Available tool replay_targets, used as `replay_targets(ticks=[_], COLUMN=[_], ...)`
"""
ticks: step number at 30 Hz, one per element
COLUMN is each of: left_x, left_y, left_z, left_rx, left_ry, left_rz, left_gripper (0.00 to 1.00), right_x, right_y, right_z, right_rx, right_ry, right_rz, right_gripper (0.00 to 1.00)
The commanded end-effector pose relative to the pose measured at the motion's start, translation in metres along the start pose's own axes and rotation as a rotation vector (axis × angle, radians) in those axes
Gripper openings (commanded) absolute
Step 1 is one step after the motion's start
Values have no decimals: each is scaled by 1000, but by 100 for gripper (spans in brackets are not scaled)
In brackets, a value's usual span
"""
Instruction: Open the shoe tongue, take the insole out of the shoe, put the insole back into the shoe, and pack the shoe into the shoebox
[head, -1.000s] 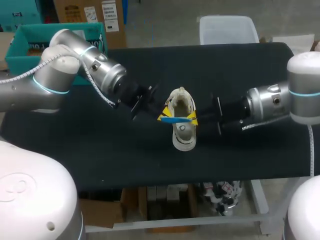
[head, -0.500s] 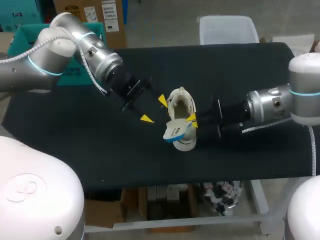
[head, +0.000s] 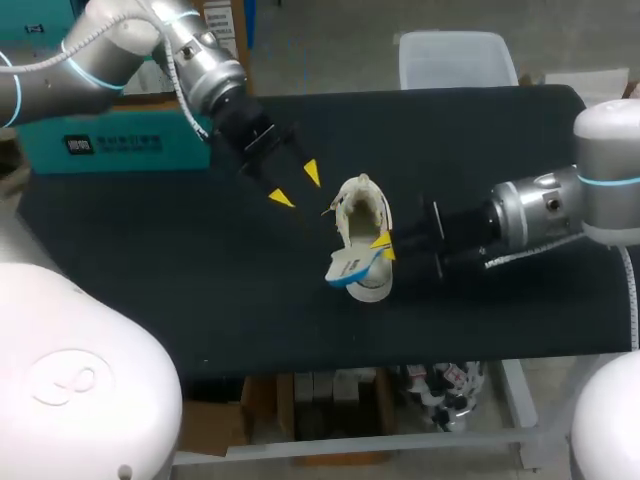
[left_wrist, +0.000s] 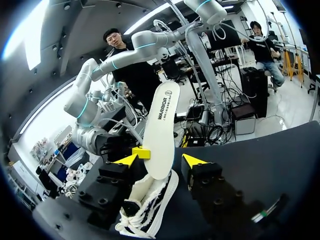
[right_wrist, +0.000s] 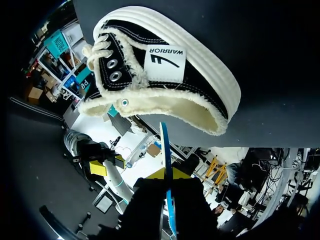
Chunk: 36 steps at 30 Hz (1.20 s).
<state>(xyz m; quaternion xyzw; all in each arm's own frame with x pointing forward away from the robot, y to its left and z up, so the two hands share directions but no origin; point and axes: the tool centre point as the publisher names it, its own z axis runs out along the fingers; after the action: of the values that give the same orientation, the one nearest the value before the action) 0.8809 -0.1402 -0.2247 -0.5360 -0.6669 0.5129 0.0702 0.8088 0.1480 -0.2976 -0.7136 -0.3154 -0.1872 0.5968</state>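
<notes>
A white insole (head: 348, 268) with a blue underside stands on edge over the near end of the shoe (head: 365, 215), pinched in the right arm's (head: 540, 210) jaws. The shoe, black canvas on a thick cream sole with frayed collar, sits mid-desk (head: 200, 290). The left arm (head: 210, 75), which shared the grip a second ago, has let go and withdrawn far-left, jaws wide.

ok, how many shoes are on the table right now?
1. The shoe lies in the middle of the table. Its insole is out, pinched in the right end effector right by the shoe. No second shoe shows on the table.
</notes>
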Motion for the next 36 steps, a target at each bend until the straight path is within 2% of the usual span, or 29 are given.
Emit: replay_targets(ticks=[1,6,13,17,27,36], left_x=[-9,-11,-18,-26,-38,-43], left_y=[14,26,41,46,46,48], left_z=[-11,-5,6,9,22,26], left_rx=[37,18,34,23,17,9], left_ry=[180,270,327,358,450,466], left_rz=[-3,-22,-39,-46,-27,-26], left_gripper=[58,56,50,50,49,47], right_x=[-4,-9,-13,-14,-21,-24], right_y=[-1,-3,-4,-4,-7,-9], right_z=[1,0,3,5,7,8], right_rx=[4,10,14,14,15,21], right_ry=[-1,3,4,3,12,23], right_rz=[7,20,32,39,55,55], right_gripper=[0,0,0,0,0,0])
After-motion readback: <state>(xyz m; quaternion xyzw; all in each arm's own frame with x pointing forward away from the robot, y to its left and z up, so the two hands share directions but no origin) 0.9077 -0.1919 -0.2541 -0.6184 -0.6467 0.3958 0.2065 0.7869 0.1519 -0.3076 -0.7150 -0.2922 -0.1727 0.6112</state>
